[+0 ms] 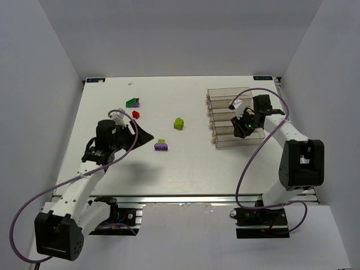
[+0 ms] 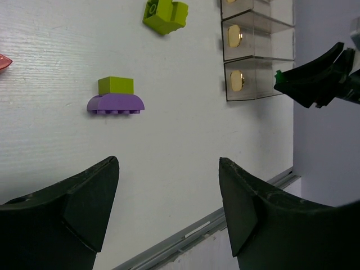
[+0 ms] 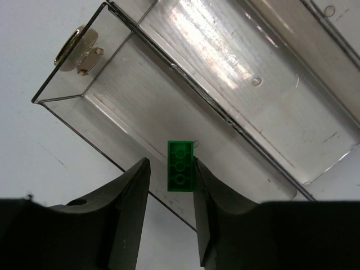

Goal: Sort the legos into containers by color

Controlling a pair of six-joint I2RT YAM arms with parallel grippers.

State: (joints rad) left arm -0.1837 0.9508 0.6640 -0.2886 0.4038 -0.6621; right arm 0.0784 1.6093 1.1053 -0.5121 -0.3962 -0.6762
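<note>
White table (image 1: 197,163) wide open; right gripper (image 3: 171,166) releases green brick (image 3: 180,174), long axis along its fingers, over end bin (image 3: 112,107); left gripper (image 2: 169,169) spread.

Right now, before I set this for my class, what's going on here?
A robot is sorting small bricks by colour. The right claw hangs over the near end of the containers, a green brick between its jaws; it is being released. The left claw is open above the table, near a purple brick touching a yellow-green brick. A red brick lies loose.
</note>
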